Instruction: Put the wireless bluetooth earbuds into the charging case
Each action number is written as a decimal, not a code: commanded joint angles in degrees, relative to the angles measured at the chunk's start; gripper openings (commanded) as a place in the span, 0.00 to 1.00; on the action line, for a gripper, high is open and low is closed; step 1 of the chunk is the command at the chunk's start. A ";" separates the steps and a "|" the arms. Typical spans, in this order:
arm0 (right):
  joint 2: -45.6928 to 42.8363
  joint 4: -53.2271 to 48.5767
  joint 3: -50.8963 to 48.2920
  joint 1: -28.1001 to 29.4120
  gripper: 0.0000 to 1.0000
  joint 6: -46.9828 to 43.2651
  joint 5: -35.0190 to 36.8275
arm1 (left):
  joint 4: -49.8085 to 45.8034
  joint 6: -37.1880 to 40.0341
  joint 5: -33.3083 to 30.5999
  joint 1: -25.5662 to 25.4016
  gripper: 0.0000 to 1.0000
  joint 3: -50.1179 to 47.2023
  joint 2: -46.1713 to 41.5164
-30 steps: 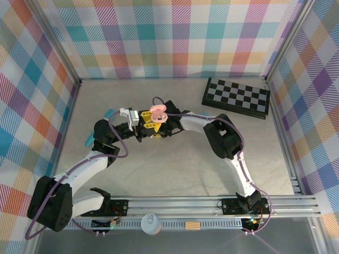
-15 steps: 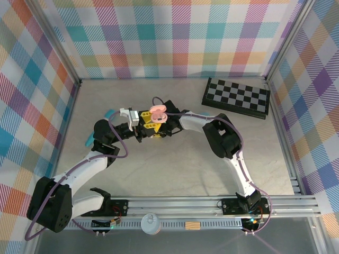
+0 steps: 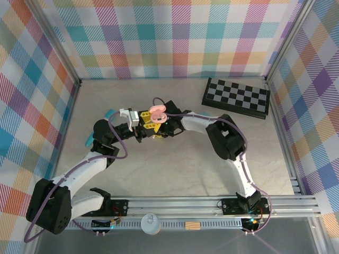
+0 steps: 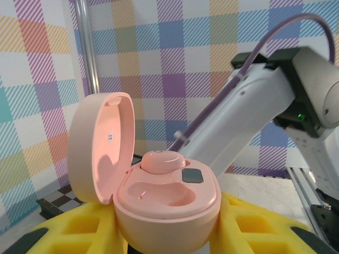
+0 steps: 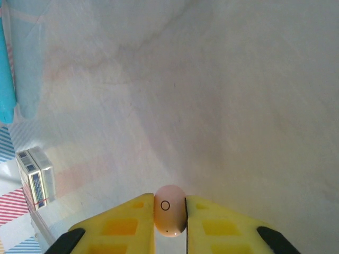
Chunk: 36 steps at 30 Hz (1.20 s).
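across the whole top view lies the beige table [image 3: 175, 164], closed on three sides by plaid walls [image 3: 169, 37]; from the lower edge the left arm [image 3: 85, 169] and the right arm [image 3: 228, 140] bend inward and meet a little left of the frame centre; at the upper right of the table a black and grey checkerboard [image 3: 235, 98] lies flat, well apart from the arms; at the left a teal tube [image 3: 89, 140] lies partly under the left arm; in the left wrist view the left gripper [image 4: 167, 227] is clenched on the pink charging case [image 4: 169, 203], with its yellow fingers [image 4: 259, 230] pressing on both sides of the base; the case stands upright, and its lid [image 4: 98, 148] is swung open toward the left of the frame; in the top view the same case shows as a pink shape where the two arms meet; a small white box [image 5: 34, 177] stands at the lower left of the right wrist view; the seated earbud [image 4: 161, 160], a pink one, rests in the far socket of the case, just beside a small dark grey square [image 4: 190, 175]; the near socket is an open hollow; at the bottom centre of the right wrist view the right gripper [image 5: 169, 203] is grasping the held earbud [image 5: 169, 214], also pink, with a small ring mark; it touches both yellow pads [image 5: 132, 222], above the bare table.
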 commanded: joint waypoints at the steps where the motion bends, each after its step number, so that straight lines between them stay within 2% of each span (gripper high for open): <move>1: -7.78 -0.37 -3.94 -1.47 0.18 -1.70 2.38 | -1.13 2.86 -1.85 0.23 0.36 -0.40 -1.36; 8: -20.91 0.80 -15.84 -7.03 0.18 -2.25 4.26 | -2.17 4.47 -4.66 0.23 0.36 -0.73 -0.91; 15: -35.03 -5.59 -21.09 -11.39 0.18 -5.55 6.81 | -4.01 7.32 -10.26 0.23 0.36 -1.96 -1.25; 24: -45.43 -12.79 -17.20 -10.47 0.19 -8.32 8.37 | -1.97 10.25 -15.53 -2.07 0.36 -1.98 3.64; 27: -46.77 -14.54 -14.63 -8.97 0.18 -9.04 10.45 | -1.89 11.39 -16.98 -3.11 0.36 -1.38 5.13; 36: -46.10 -15.70 -7.79 -4.44 0.18 -10.04 9.98 | 0.20 13.11 -19.79 -4.68 0.36 -1.71 7.89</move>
